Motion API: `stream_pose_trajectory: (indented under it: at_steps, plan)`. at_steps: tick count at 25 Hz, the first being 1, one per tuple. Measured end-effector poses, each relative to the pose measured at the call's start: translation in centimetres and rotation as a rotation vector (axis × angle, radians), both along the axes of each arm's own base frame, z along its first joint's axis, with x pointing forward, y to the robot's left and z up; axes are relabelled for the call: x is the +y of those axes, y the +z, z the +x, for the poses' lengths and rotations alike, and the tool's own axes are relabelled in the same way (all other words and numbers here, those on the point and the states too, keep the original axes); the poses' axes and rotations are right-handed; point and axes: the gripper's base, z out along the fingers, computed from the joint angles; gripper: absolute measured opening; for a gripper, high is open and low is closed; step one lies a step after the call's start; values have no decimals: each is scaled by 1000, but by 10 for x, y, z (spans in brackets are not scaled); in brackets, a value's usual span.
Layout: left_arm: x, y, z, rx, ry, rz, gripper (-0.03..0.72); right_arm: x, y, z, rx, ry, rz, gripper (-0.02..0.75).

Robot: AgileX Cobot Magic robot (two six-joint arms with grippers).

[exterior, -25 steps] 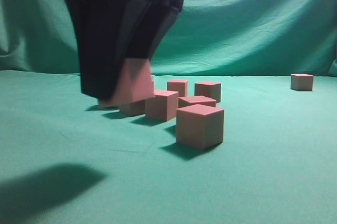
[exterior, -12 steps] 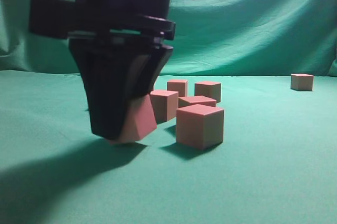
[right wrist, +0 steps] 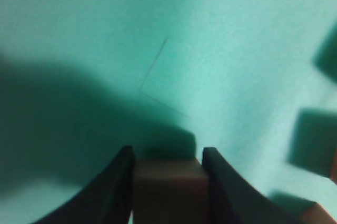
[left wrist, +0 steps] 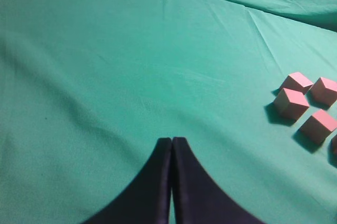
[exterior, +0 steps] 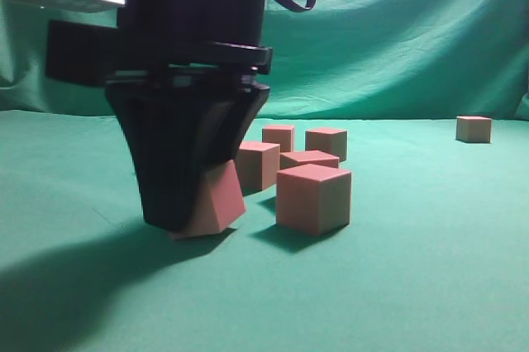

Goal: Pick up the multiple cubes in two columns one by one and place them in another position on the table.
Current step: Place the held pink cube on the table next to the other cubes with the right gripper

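In the exterior view my right gripper [exterior: 192, 213] is shut on one tilted pink cube [exterior: 216, 202], its lower edge at the teal table cloth [exterior: 397, 286], left of and in front of the cluster. The right wrist view shows that cube [right wrist: 167, 192] between the jaws [right wrist: 167, 153]. Several more cubes stand to the right: the nearest [exterior: 312, 197], others behind [exterior: 258, 162] [exterior: 326, 141], and a lone one far right [exterior: 474, 128]. My left gripper [left wrist: 172, 141] is shut and empty above bare cloth, with several cubes [left wrist: 290, 103] at its right.
The wrinkled green backdrop curtain [exterior: 397, 30] hangs behind the table. The gripper's large shadow [exterior: 74, 286] lies on the cloth at the front left. Dark cube shadows [right wrist: 310, 140] show at the right of the right wrist view.
My right gripper has carried the cube from the cluster's left side toward the camera and down to the cloth. The other cubes have not moved.
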Motion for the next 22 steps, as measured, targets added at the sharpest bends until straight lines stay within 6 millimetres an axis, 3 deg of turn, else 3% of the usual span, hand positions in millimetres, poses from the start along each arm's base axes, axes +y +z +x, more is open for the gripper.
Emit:
stream_pose_trajectory:
  at_steps: [1,6,9,15,22]
  plan:
    - [0,0,0,0,0,0,0,0,0,0,0,0,0,262]
    - [0,0,0,0,0,0,0,-1,-4,0,11,2,-22,532]
    - [0,0,0,0,0,0,0,1,1,1,14,2,-26,637]
    - [0,0,0,0,0,0,0,13,29,9,-1,2,-4,646]
    - [0,0,0,0,0,0,0,28,99,24,-78,10,30,646]
